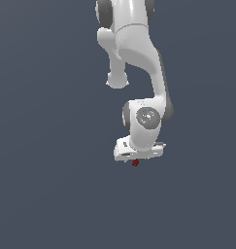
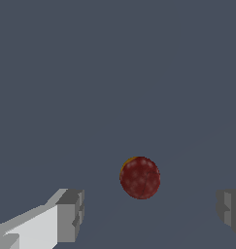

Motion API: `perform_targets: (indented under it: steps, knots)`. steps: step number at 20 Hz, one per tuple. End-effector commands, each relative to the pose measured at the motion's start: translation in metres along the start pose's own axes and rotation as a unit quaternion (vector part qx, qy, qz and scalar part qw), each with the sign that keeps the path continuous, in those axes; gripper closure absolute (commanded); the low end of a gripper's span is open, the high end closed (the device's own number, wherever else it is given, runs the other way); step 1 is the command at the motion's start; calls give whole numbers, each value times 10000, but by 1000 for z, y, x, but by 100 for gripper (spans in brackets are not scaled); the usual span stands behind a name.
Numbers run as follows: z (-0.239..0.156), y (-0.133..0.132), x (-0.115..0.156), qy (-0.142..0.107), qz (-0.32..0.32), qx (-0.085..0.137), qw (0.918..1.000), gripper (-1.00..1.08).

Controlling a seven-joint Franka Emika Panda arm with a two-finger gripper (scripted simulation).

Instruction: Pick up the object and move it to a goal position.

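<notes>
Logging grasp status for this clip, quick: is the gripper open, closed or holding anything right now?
Gripper: open, holding nothing; the dark red object sits untouched between its spread fingers.

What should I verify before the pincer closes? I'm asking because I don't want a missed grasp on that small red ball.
1. Pincer open: ok, both grey fingertips stand wide apart.
2. Small dark red, slightly speckled ball between the fingertips' line: ok in the wrist view, roughly midway.
3. Ball free, untouched by either fingertip: ok, gaps show on both sides.
4. Pincer low enough to enclose the ball: cannot tell; in the exterior view the ball shows just under the white pincer body.
5. Goal position marked: cannot tell, none visible.
6. Grey surface nearby free of obstacles: ok.
</notes>
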State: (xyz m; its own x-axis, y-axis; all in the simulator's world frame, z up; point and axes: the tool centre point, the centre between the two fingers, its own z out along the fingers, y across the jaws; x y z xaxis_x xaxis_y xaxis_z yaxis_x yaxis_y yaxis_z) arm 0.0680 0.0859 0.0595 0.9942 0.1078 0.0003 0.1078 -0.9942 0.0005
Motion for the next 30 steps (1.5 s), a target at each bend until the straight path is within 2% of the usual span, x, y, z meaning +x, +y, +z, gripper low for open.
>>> perform_targets:
  steps: [1,7,12,13,24,30]
  knots:
    - [11,0,-1,-7,0,0,10000,-92]
    - [39,0,-1,-4,-1,1,10000,-92]
    - [43,-1,0,-1,-2,2,10000,-92]
    - [43,-1,0,-1,-2,2,10000,108]
    - [42,0,0,-1,-2,2,10000,108]
    - [35,22,1,-1,-2,2,10000,108]
